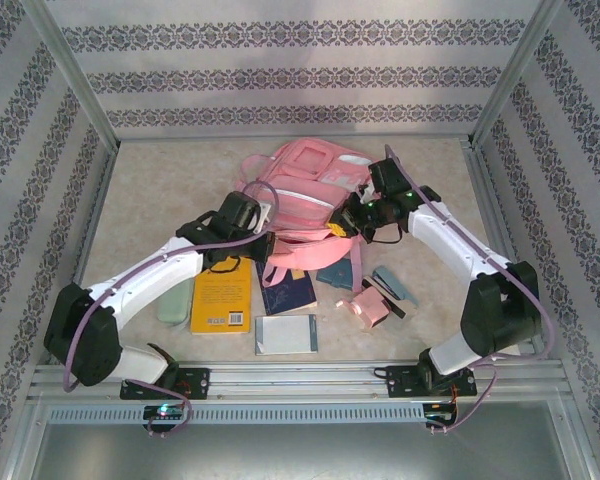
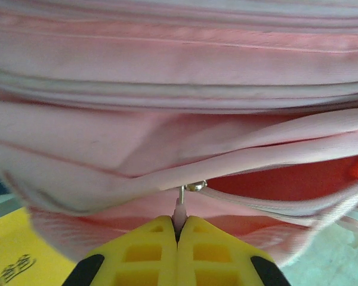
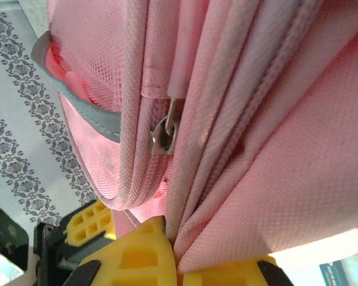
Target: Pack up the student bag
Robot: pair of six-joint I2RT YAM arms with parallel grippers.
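The student bag (image 1: 305, 185), a large pink backpack, lies at the middle back of the table. At its near edge my left gripper (image 1: 266, 242) is shut. In the left wrist view that gripper (image 2: 179, 225) pinches the pink zipper pull (image 2: 180, 210) below the metal slider (image 2: 196, 186). To the right of the slider the zipper gapes and red lining (image 2: 298, 182) shows. My right gripper (image 1: 346, 224) is at the bag's near right side. In the right wrist view it (image 3: 178, 247) is shut on a fold of the bag's fabric (image 3: 274, 179), below another metal slider (image 3: 164, 134).
In front of the bag lie a yellow book (image 1: 222, 295), a dark blue book (image 1: 287, 291), a grey notebook (image 1: 286, 335), teal items (image 1: 392, 285) and a small pink pouch (image 1: 368, 312). A pale green object (image 1: 175, 300) lies beside the left arm. Patterned walls close in the table.
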